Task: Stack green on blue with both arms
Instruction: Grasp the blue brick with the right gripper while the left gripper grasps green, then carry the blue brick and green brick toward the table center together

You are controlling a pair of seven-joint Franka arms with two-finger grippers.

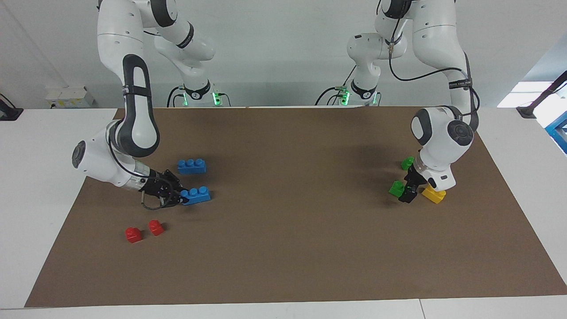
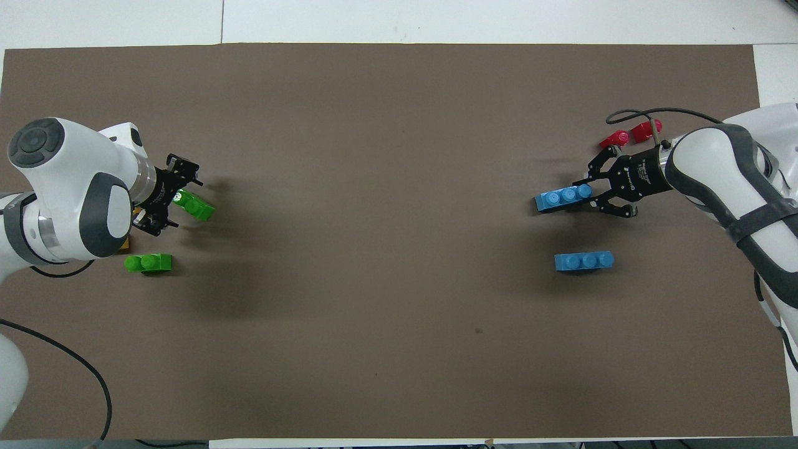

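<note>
both arms are at the pickup step, each closing in on its own brick, and nothing is stacked yet.

at the left of the facing view the right gripper (image 1: 179, 195) sits low on the mat with its fingers pinching one end of a blue brick (image 1: 197, 195). that brick looks tipped a little, as if just coming off the mat (image 1: 288, 248). a 2nd blue brick (image 1: 192, 165) lies untouched just above it in that view, and 2 red bricks (image 1: 144, 231) sit below the gripper, toward the lower left.

at the right of the facing view the left gripper (image 1: 406, 189) is down at the green brick (image 1: 396, 188), fingers either side of its near end in the overhead view (image 2: 173, 198). they have not pressed in on it yet. the other green brick (image 1: 407, 163) lies a little higher in the frame, and a yellow brick (image 1: 433, 194) sits just beside the gripper.

next, i judge, the left gripper must get a firm hold, then both lift and carry toward the middle of the mat. green must come down square, its 2 studs up, onto the blue studs, while the right gripper holds the blue brick level and steady.
</note>
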